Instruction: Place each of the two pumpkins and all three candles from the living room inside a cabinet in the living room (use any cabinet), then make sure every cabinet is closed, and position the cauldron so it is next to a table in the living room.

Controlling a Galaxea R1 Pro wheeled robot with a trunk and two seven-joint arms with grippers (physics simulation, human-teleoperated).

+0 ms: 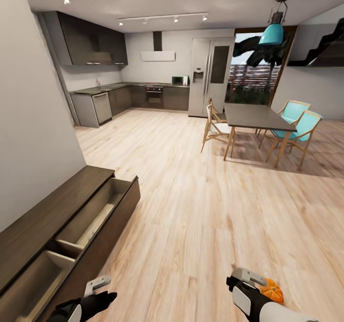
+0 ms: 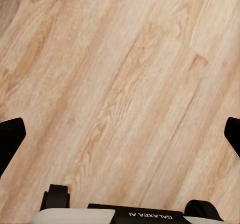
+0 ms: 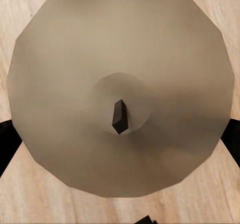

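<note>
A candle (image 3: 120, 49) with a pale top and a short dark wick stands on the wood floor, seen from straight above in the right wrist view. My right gripper (image 3: 120, 143) is open, with one dark finger on each side of the candle. In the head view that gripper (image 1: 246, 276) is low at the bottom right, and an orange pumpkin (image 1: 273, 291) lies right behind it. My left gripper (image 1: 98, 284) (image 2: 120, 134) is open over bare floor. The dark-brown cabinet (image 1: 48, 207) runs along the left wall with two drawers pulled out, showing beige insides.
A dining table (image 1: 255, 116) with wooden and teal chairs (image 1: 298, 126) stands at the far right. The grey kitchen units (image 1: 124, 100) and a fridge (image 1: 210, 76) line the back wall. Wide wood floor lies between the cabinet and the table.
</note>
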